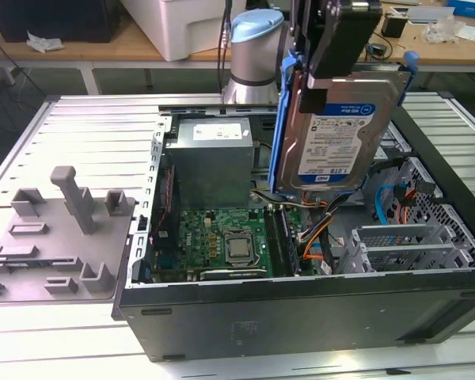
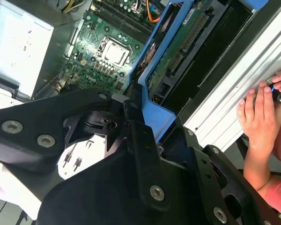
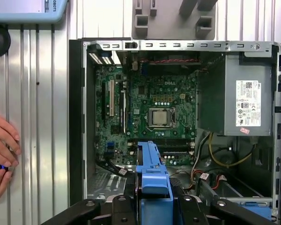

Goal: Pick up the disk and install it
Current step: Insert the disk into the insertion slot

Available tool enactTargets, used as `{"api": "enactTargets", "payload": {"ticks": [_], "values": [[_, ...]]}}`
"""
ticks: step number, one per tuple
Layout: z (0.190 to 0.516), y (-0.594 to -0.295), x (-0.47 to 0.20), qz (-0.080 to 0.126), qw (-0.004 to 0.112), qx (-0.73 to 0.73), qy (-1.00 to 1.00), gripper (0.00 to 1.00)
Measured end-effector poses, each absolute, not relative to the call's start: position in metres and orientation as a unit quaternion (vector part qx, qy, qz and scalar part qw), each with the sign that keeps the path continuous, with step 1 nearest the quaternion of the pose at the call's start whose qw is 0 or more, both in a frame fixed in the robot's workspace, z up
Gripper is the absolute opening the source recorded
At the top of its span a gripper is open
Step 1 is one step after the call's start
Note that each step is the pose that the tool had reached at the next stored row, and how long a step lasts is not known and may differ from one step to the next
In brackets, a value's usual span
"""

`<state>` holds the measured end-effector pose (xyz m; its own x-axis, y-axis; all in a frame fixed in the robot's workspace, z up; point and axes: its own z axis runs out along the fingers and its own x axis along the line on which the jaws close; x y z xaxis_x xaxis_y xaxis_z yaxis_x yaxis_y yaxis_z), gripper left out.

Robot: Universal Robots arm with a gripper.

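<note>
Gripper (image 1: 330, 59) closed on the disk (image 1: 342, 134), holding its upper end. The disk hangs upright over the open case (image 1: 301, 317), toward the exterior view's right. The exterior view gives the label face, and the second wrist view gives the circuit-board side (image 2: 178, 51) and blue rail (image 2: 154, 101). Both wrist views show 2 hands (image 2: 260, 117) (image 3: 1, 145) on the table beside the case. In the case: motherboard (image 1: 210, 229), power supply (image 1: 214, 158), cables (image 1: 317, 237). Can't tell the gap under the disk's lower edge.
</note>
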<state>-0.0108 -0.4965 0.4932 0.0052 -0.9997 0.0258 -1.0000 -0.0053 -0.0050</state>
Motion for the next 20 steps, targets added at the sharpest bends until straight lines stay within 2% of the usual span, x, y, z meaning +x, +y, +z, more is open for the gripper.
{"api": "enactTargets", "payload": {"ticks": [20], "values": [[0.493, -0.508, 0.052, 0.011, 0.007, 0.709, -0.705, 0.37]]}}
